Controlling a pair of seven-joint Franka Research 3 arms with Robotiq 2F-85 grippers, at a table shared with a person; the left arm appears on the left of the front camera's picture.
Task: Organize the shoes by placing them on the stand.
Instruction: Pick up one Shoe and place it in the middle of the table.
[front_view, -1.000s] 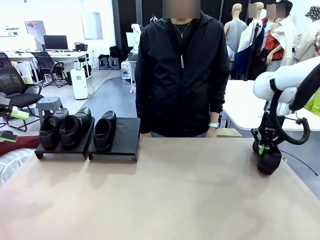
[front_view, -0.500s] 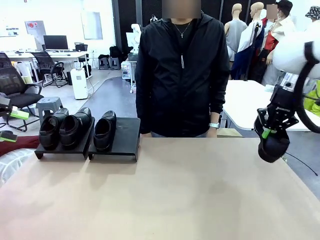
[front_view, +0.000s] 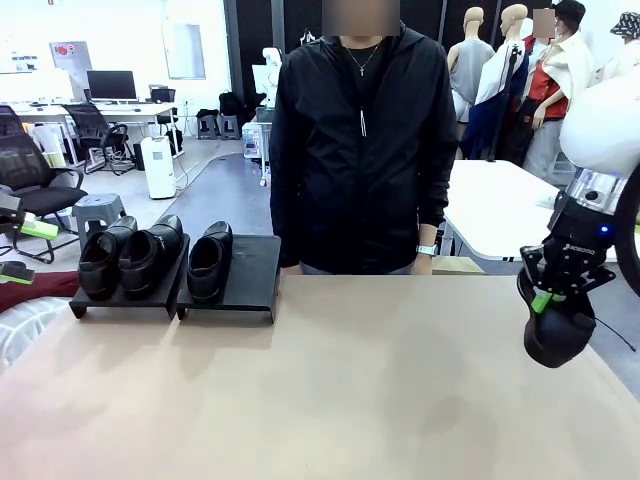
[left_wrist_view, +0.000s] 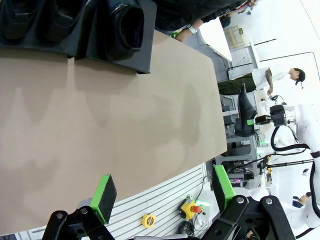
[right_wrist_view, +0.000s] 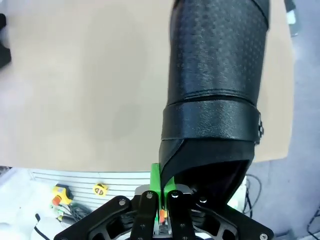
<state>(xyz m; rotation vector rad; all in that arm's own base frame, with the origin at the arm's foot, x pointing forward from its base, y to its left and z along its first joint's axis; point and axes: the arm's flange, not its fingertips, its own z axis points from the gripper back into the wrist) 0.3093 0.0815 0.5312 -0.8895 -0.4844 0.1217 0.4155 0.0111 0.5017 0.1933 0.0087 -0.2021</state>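
Hanging above the right end of the desk (front_view: 330, 380), the right claw (front_view: 548, 300) is clenched on the heel edge of a black shoe (front_view: 555, 332), which hangs about level, clear of the surface. In the right wrist view the green pads (right_wrist_view: 155, 176) pinch the shoe's rim, and the glossy upper with its strap runs away from the camera over the tan desk top.

Three more shoes sit on two black stands at the far left of the desk. The left stand (front_view: 125, 296) carries a pair, one shoe (front_view: 100, 257) just beside the other (front_view: 150, 252), toes away from the robot. The right stand (front_view: 250, 275) touches the left one and carries a single shoe (front_view: 209, 260) on its left half; its right half is bare.

A person in a black jacket (front_view: 362, 140) stands at the far edge of the desk, behind the middle, arms down.

The left claw (left_wrist_view: 162, 192) is released, its green pads (left_wrist_view: 104, 195) spread wide, hovering off the desk's edge; from its wrist view the single shoe on the right stand shows at the top.
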